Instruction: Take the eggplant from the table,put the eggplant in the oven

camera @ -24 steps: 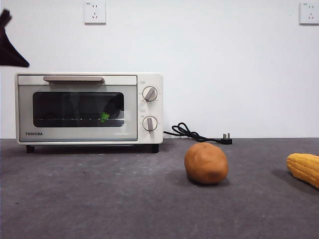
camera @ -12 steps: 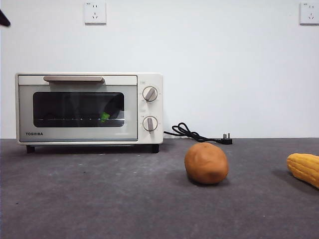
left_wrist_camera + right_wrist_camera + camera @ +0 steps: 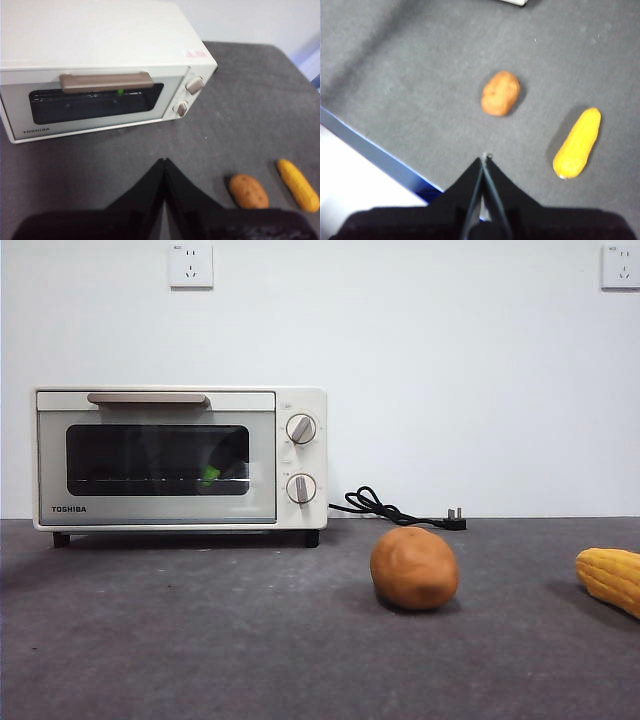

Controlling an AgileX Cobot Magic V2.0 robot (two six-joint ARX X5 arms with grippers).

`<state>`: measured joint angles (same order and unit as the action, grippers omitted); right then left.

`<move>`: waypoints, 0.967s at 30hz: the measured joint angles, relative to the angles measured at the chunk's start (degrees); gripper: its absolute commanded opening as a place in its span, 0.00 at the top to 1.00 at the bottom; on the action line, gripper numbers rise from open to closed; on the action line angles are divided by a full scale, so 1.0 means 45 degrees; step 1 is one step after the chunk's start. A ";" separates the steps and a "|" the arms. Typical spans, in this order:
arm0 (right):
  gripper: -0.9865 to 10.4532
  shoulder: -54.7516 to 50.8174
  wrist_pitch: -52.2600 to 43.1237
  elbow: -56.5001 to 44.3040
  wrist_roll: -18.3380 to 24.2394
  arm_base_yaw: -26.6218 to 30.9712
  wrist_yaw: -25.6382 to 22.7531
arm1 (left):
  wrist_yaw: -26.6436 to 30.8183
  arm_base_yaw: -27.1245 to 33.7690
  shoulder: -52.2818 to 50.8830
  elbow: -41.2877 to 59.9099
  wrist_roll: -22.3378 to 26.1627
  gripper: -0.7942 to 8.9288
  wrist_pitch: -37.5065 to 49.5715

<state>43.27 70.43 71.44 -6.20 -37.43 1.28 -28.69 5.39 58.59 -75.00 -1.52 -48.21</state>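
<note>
Eggplant (image 3: pixel 210 475) inside oven (image 3: pixel 180 458), behind shut glass door, only green stem end plain through glass. Oven far left on tabletop (image 3: pixel 200 640). Potato (image 3: pixel 414 567) mid-right, corn (image 3: pixel 610 578) far right edge. Left hand (image 3: pixel 164 162) and right hand (image 3: pixel 484 159) both pinched together, holding nothing, raised above tabletop.

Eggplant (image 3: pixel 211 474): inside oven (image 3: pixel 180 458), behind shut glass door, on wire rack, toward knob side. Only bright green stem end and a dark body visible through glass; pose unclear. Oven: cream-white, upright, door shut, beige handle along top of door, two round knobs beside door. Table (image 3: pixel 200 640): dark grey, matte, speckled; oven standing on its far part.
</note>
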 measured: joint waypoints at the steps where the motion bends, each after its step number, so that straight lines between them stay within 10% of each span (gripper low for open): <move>1: 0.92 0.0000 -0.0087 0.0000 0.0000 0.0000 0.0000 | 0.0350 -0.0248 -0.0277 0.0000 0.0010 0.92 -0.0204; 29: 0.91 0.0015 -0.0529 0.0000 0.0000 0.0000 -0.0005 | 0.3249 -0.1462 -0.4697 -0.0005 0.0005 0.92 -0.4556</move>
<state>43.33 68.05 71.44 -6.20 -37.43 1.26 -14.06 -1.19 37.45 -75.02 -1.50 -68.71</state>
